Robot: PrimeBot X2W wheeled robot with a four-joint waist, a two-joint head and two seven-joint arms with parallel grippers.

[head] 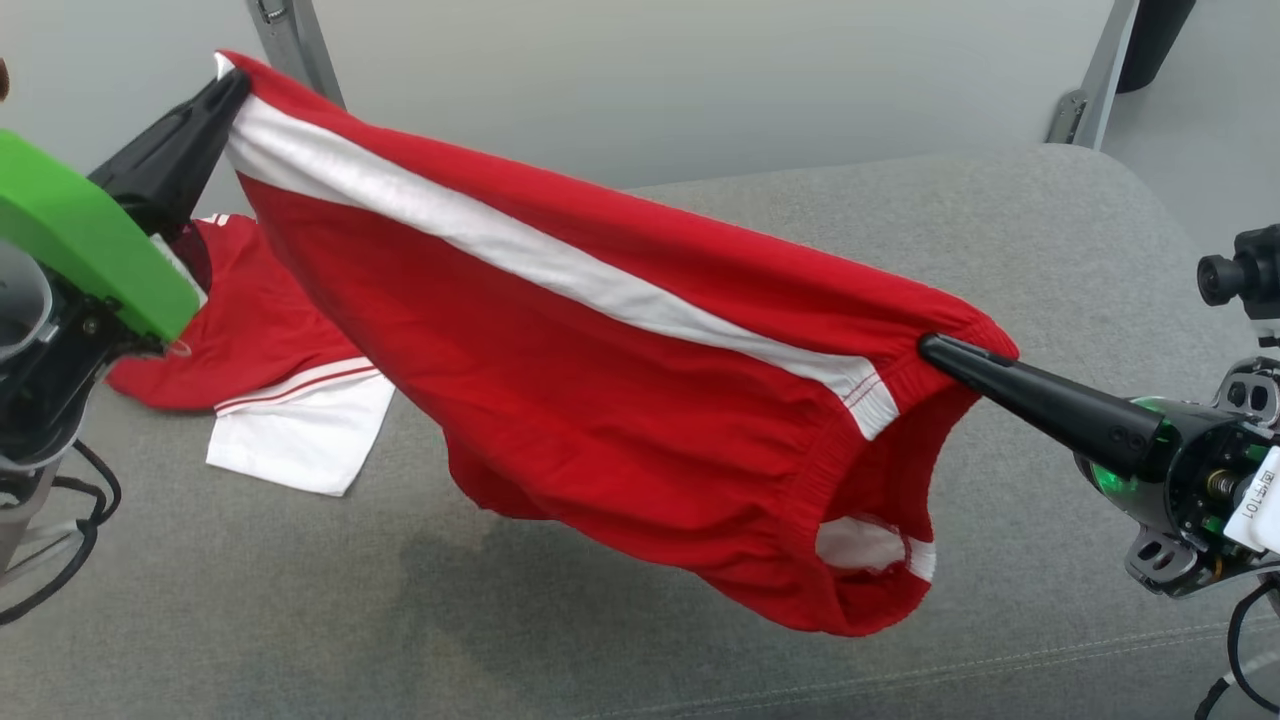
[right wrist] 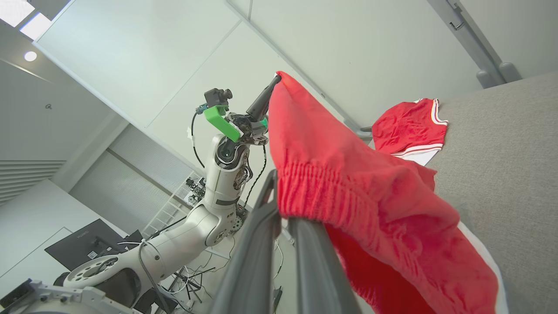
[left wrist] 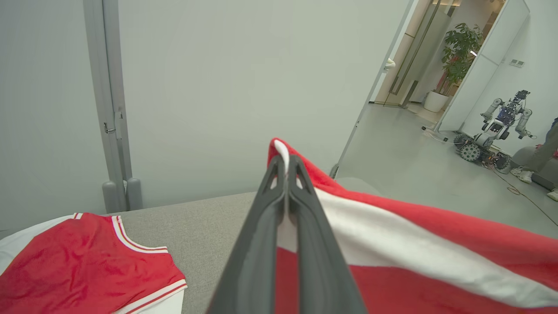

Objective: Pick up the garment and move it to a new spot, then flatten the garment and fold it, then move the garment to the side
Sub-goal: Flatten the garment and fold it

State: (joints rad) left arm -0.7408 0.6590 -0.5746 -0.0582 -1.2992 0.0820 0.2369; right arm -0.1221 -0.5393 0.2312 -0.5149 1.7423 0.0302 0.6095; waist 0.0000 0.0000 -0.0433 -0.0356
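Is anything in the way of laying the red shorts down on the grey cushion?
Below the red, white-striped shorts the grey fabric cushion is bare. A red-and-white jersey lies at the robot's left; that end might land on it.

There are two red-and-white garments: one pair of shorts point(head: 600, 400) and one jersey point(head: 260, 340). There are two end effectors, the left end effector point(head: 232, 88) and the right end effector point(head: 935, 350), each with two dark fingers. There is one grey cushion point(head: 700, 650). The left wrist view adds one second robot point(left wrist: 497, 131) and one potted plant point(left wrist: 460, 48). The right wrist view adds one monitor point(right wrist: 83, 244).
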